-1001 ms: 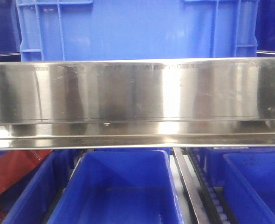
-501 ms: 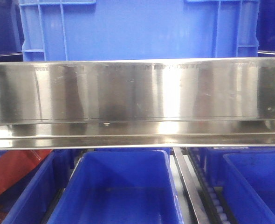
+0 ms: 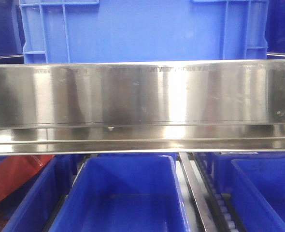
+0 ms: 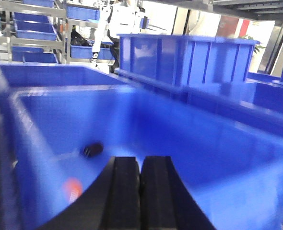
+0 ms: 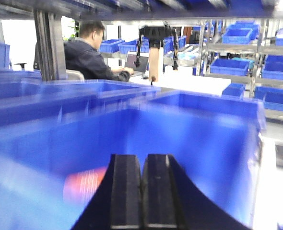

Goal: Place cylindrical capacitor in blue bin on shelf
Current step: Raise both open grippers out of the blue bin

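Observation:
In the left wrist view the cylindrical capacitor [image 4: 92, 149], a small black cylinder, lies on its side on the floor of a blue bin [image 4: 213, 143]. My left gripper [image 4: 140, 160] is shut and empty, just this side of the capacitor and apart from it. My right gripper [image 5: 142, 158] is shut too, with nothing in it, over another blue bin [image 5: 204, 129]. The shelf's shiny steel front rail [image 3: 142, 96] fills the front view, where neither gripper shows.
A blurred orange cylinder [image 4: 73, 189] lies in the same bin near my left fingers; an orange cylinder [image 5: 86, 184] shows left of my right fingers. Blue bins [image 3: 128, 193] sit under the rail and a large one [image 3: 142, 29] above. A seated person [image 5: 91, 55] is behind.
In the front view the large upper bin sits slightly further right than a second ago; nothing else differs.

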Robot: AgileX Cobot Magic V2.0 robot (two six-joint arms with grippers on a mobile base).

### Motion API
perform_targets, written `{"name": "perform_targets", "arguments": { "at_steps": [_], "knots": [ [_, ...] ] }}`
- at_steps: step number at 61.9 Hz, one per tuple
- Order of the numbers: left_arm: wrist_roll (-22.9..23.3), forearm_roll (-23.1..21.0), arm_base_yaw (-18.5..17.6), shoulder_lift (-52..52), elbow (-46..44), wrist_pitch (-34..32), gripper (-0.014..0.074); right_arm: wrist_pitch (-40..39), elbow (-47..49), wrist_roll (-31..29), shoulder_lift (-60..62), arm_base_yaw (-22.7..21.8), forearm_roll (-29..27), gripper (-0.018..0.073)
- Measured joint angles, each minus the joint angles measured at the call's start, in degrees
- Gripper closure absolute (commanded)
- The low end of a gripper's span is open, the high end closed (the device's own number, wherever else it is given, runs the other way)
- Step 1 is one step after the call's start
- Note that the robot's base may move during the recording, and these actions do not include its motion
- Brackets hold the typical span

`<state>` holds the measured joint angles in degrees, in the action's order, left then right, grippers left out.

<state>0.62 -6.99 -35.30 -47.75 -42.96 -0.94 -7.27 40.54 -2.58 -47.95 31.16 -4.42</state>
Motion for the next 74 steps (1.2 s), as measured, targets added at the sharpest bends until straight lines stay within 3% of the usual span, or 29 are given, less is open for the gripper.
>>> {"name": "perform_targets", "arguments": {
  "at_steps": [21,37,60,67,74],
  "knots": [
    [0.00,-0.09,0.00,21.57,18.04,-0.38,0.0708,1.63,-16.62,0.00,21.30,0.00,0.00,0.0727],
    [0.00,-0.09,0.00,29.59,19.40,-0.13,0.0708,6.02,-17.88,0.00,30.09,0.00,0.00,0.0727],
    [0.00,-0.09,0.00,30.51,19.40,-0.13,0.0708,6.40,-17.88,0.00,31.14,0.00,1.65,0.0727],
    [0.00,-0.09,0.00,30.51,19.40,-0.04,0.0708,8.82,-19.16,0.00,31.91,-3.10,6.58,0.0727],
    [0.00,-0.09,0.00,30.51,19.40,-0.04,0.0708,8.90,-23.81,0.00,33.63,-8.95,5.59,0.0727]
  ]
}}
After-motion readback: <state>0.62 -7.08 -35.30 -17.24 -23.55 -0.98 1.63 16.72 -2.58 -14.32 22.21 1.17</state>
